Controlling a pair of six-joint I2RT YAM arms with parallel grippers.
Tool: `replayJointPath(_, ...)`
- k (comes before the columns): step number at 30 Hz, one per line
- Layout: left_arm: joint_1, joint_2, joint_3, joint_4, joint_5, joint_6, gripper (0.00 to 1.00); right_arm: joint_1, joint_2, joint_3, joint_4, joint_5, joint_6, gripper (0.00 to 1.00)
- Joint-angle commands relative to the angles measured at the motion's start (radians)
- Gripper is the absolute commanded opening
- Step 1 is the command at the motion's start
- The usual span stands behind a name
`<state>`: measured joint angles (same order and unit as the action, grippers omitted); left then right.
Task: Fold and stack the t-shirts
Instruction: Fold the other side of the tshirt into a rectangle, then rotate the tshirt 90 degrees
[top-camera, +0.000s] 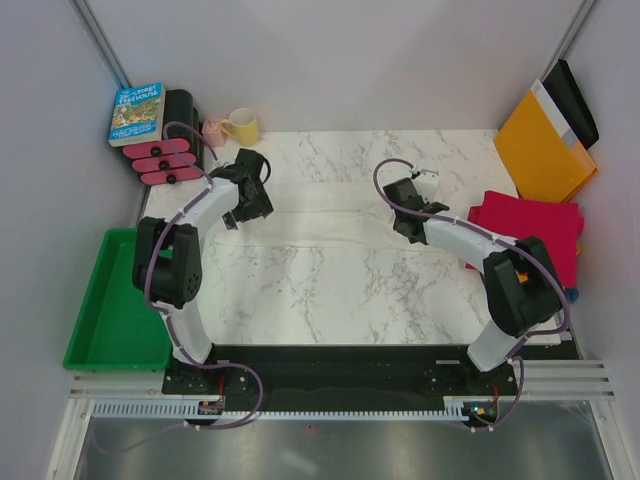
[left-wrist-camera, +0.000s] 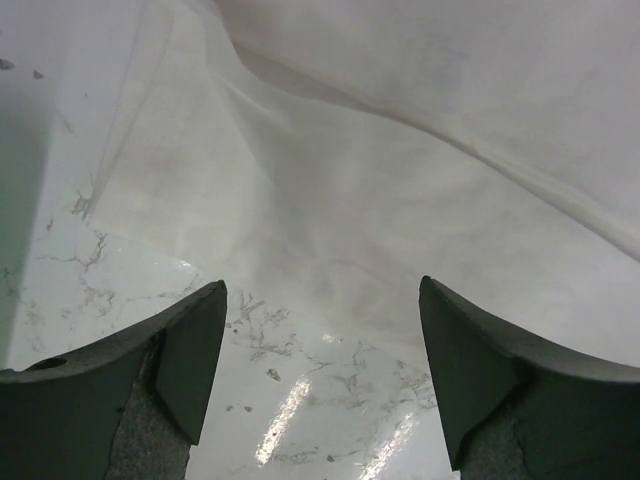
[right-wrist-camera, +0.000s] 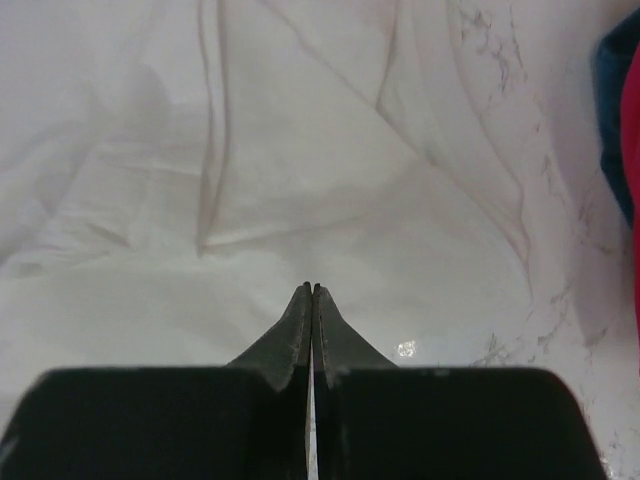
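The thin white t-shirt (top-camera: 320, 230) lies spread flat on the marbled table, hard to tell from the tabletop. My left gripper (top-camera: 247, 200) is open just off the shirt's edge. In the left wrist view its gripper (left-wrist-camera: 320, 290) is over bare marble, with the wrinkled white t-shirt (left-wrist-camera: 400, 150) ahead. My right gripper (top-camera: 405, 205) is shut; in the right wrist view the gripper (right-wrist-camera: 311, 288) hovers low over the white t-shirt (right-wrist-camera: 300, 150), with nothing seen between the tips. A folded crimson red shirt (top-camera: 528, 225) lies at the right, with a dark blue one (right-wrist-camera: 615, 100) under it.
An orange-yellow envelope (top-camera: 540, 150) leans at the back right. A green tray (top-camera: 115, 300) sits off the table's left edge. A book (top-camera: 138, 112), pink items (top-camera: 162, 162) and a yellow mug (top-camera: 242, 126) stand at the back left.
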<state>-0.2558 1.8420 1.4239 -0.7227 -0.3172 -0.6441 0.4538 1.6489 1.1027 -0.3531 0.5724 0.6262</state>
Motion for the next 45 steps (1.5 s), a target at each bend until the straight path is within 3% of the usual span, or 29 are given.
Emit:
replayJointPath(1,0.009,0.065,-0.022,0.022,0.017,-0.063,0.83,-0.003,0.054,-0.03,0.037,-0.026,0.066,0.0)
replayJointPath(11,0.013,0.177,-0.048,-0.073,0.047,-0.095,0.84,-0.004,0.111,-0.013,-0.038,-0.069,0.107,0.0)
replayJointPath(21,0.016,0.1,-0.21,-0.121,0.055,-0.08,0.86,-0.003,0.025,-0.118,-0.129,-0.098,0.142,0.0)
replayJointPath(31,0.016,-0.088,-0.367,-0.147,0.073,-0.055,0.86,0.002,-0.149,-0.25,-0.184,-0.169,0.187,0.0)
replayJointPath(34,0.015,-0.151,-0.391,-0.144,0.081,-0.052,0.87,0.026,-0.193,-0.251,-0.178,-0.157,0.159,0.0)
replayJointPath(39,0.006,-0.237,-0.35,-0.106,0.087,-0.031,0.9,0.097,-0.27,-0.192,-0.075,-0.109,0.017,0.08)
replayJointPath(42,0.001,-0.288,-0.352,-0.028,0.131,-0.016,0.91,0.097,-0.215,-0.127,-0.061,-0.132,-0.045,0.0)
replayJointPath(45,0.001,-0.268,-0.353,0.014,0.141,-0.008,0.9,0.101,-0.126,-0.066,-0.063,-0.183,-0.086,0.0)
